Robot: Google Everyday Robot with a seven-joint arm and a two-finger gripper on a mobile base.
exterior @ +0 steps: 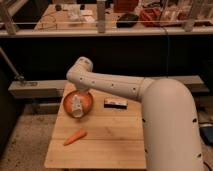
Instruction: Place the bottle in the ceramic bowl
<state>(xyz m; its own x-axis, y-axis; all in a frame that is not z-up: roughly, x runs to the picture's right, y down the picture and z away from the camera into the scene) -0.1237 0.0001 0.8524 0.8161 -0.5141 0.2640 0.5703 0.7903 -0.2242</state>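
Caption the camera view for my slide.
Robot arm reaches over the orange bowl, its tool above the white bottle lying in it; a carrot and box sit nearby.

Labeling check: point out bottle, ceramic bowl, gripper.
bottle [77, 105], camera view, white side.
ceramic bowl [88, 102], camera view, right inner wall.
gripper [78, 95], camera view, above bowl, at bottle's top.
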